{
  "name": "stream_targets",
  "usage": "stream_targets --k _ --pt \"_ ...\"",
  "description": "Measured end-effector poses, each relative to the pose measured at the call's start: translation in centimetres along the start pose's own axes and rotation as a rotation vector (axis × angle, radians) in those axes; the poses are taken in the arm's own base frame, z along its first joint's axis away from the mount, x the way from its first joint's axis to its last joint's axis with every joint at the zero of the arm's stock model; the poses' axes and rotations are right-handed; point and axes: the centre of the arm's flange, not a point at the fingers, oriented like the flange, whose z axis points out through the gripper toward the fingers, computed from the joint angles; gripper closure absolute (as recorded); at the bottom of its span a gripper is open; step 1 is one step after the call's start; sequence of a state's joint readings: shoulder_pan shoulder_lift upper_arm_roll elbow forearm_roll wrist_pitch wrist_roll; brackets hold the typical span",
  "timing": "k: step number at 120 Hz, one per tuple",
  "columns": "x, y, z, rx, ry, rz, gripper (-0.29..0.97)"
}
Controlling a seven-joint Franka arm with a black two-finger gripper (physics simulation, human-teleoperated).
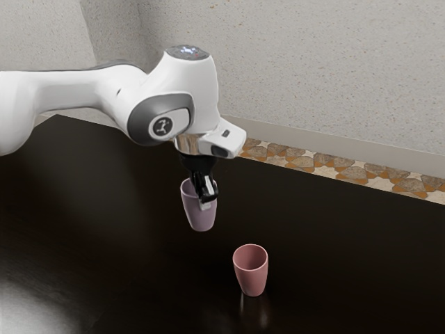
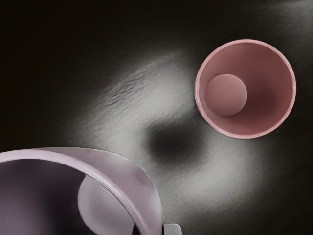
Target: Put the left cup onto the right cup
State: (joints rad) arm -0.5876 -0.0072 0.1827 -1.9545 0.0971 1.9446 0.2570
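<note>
A pale lilac cup (image 1: 198,207) hangs in the air above the dark table (image 1: 83,229), with my gripper (image 1: 205,189) shut on its rim, one finger inside and one outside. Its rim and inner wall fill the corner of the wrist view just under my hand, lilac cup (image 2: 117,176). A dusty pink cup (image 1: 250,269) stands upright on the table, below the held cup and toward the exterior view's right. The pink cup (image 2: 245,88) is open at the top and empty.
The dark glossy table stretches all around both cups. A speckled wall (image 1: 334,62) and a patterned floor strip (image 1: 348,170) lie beyond the table's far edge.
</note>
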Motion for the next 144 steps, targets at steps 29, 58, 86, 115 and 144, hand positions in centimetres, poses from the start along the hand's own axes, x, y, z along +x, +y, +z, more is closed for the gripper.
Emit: stream_targets --k 29,58,86,115,144 --pt "1.4 2.3 0.1 0.000 0.001 0.045 0.78" --pt "3.0 3.5 0.2 0.005 0.003 0.069 0.78" --pt "4.3 4.0 0.4 0.008 0.007 0.081 0.78" --pt "5.3 5.7 0.6 0.005 0.007 0.109 0.78" --pt "6.0 6.8 1.1 0.000 0.004 0.125 0.78"
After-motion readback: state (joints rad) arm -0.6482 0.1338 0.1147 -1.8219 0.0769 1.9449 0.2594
